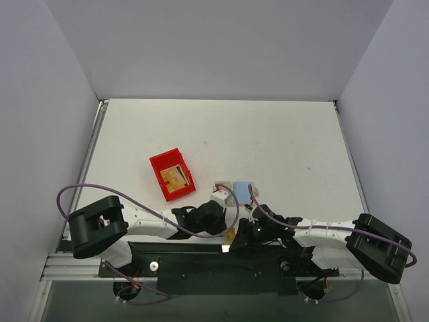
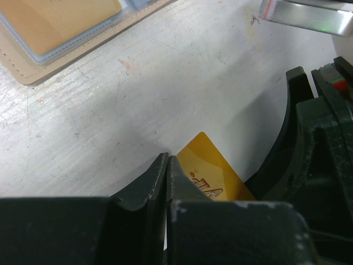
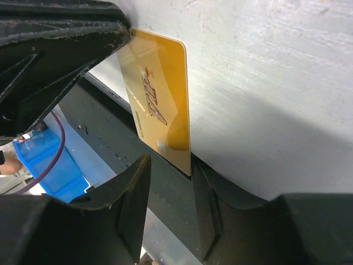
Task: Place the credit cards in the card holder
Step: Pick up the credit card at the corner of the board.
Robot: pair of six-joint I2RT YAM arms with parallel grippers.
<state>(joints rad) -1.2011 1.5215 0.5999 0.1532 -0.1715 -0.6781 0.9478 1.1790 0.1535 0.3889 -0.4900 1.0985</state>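
Card [image 3: 160, 94] pickup — left gripper [image 2: 167, 171] closed, pressing its corner; right gripper [image 3: 170, 182] jaws apart at its end. Next I clamp right — lift.

A smooth, glossy plastic finish is seen on the orange-yellow credit card [image 3: 160, 94]. The white table [image 2: 165, 83] is matt and finely scratched. At eleven o'clock, the card holder [image 2: 22, 69] is edged in stitched beige leather-like material, with clear plastic sleeves. Matt black plastic forms the left gripper [image 2: 167, 164].
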